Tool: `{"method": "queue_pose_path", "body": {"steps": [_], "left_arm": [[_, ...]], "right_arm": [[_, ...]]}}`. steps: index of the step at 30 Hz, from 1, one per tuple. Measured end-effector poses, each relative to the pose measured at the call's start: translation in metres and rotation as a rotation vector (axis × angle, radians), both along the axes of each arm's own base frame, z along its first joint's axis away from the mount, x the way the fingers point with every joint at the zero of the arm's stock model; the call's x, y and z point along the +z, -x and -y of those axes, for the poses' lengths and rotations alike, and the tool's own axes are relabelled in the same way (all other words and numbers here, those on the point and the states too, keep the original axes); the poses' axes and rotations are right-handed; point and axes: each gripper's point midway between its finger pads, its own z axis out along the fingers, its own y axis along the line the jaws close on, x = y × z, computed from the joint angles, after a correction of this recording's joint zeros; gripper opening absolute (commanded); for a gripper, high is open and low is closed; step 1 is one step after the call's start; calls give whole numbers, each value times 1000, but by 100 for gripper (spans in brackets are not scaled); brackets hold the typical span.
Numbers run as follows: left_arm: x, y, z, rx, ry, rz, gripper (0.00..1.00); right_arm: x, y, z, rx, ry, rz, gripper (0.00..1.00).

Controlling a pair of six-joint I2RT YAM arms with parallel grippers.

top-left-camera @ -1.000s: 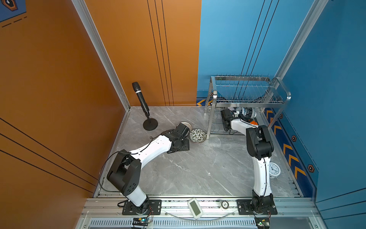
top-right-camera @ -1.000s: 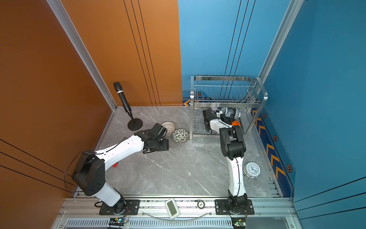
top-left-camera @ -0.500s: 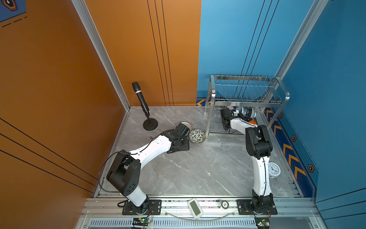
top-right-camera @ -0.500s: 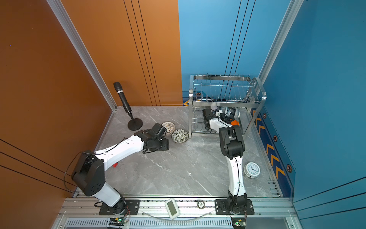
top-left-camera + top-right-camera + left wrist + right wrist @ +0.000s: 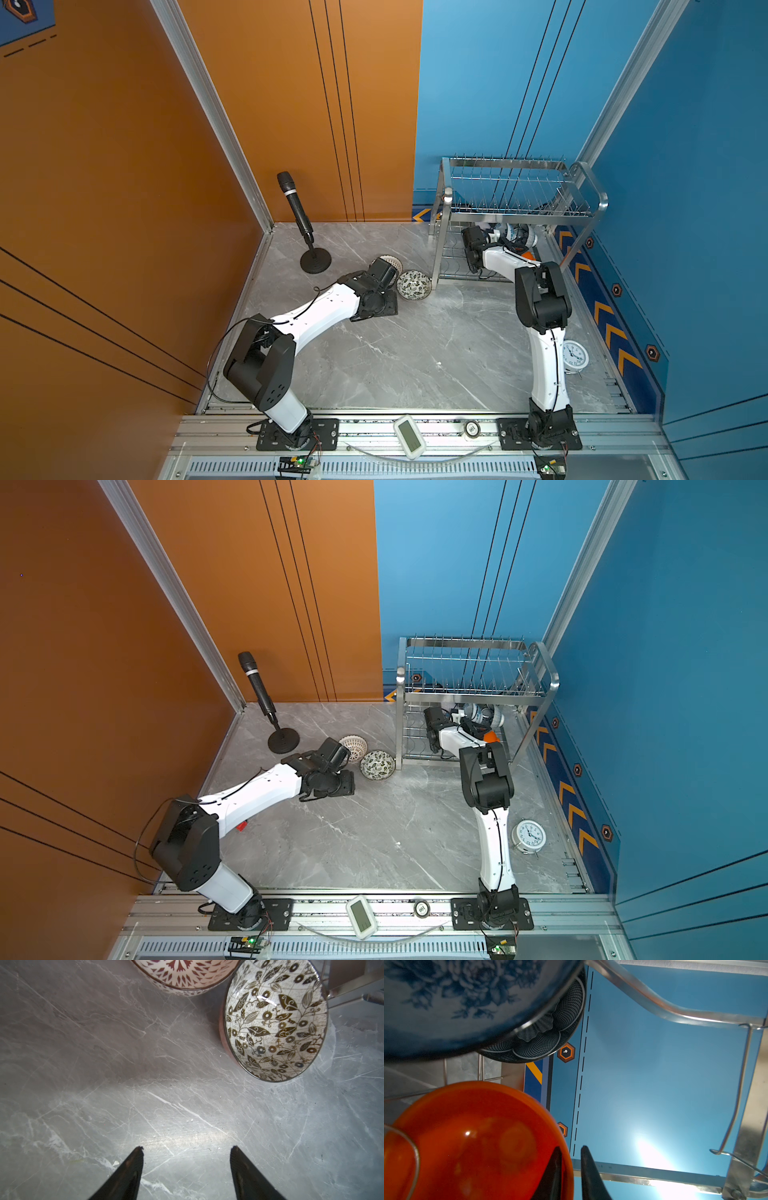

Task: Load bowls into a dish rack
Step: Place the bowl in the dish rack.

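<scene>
The steel dish rack (image 5: 519,208) stands at the back right. On its lower tier I see a blue-and-white floral bowl (image 5: 456,1001), a dark petal-shaped bowl (image 5: 550,1028) behind it, and an orange bowl (image 5: 477,1136). My right gripper (image 5: 571,1148) reaches in there and straddles the orange bowl's rim. One finger is inside the bowl, and a thin gap separates the rim from the outer finger. A leaf-patterned bowl (image 5: 274,1022) and a white lattice bowl (image 5: 392,262) sit on the floor left of the rack. My left gripper (image 5: 187,1147) hovers open and empty just short of them.
A black microphone on a round stand (image 5: 305,224) stands near the back left corner. A white alarm clock (image 5: 575,355) lies by the right arm's base. A small white device (image 5: 409,436) rests on the front rail. Orange and blue walls close in three sides.
The right gripper's jaws have parted slightly around the orange bowl's rim. Both arms stay where they were.
</scene>
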Motion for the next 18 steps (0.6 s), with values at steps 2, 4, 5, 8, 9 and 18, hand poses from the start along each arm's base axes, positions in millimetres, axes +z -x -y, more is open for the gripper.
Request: {"method": "queue_pose_path", "body": {"steps": [2, 4, 5, 8, 9, 18], "left_arm": [[0, 0, 1, 1, 1, 0, 68], [0, 1, 1, -1, 1, -1, 68], [0, 1, 2, -2, 1, 0, 68], [0, 1, 2, -2, 2, 0, 68], [1, 1, 2, -2, 2, 1, 68], [4, 3, 5, -11, 3, 10, 68]], "right_arm": [[0, 0, 0, 1, -2, 1, 32], [0, 0, 0, 2, -2, 0, 36], [0, 0, 0, 2, -2, -1, 39], [0, 0, 0, 1, -3, 1, 42], [-1, 0, 0, 1, -3, 1, 43], [-4, 2, -3, 14, -30, 4, 55]]}}
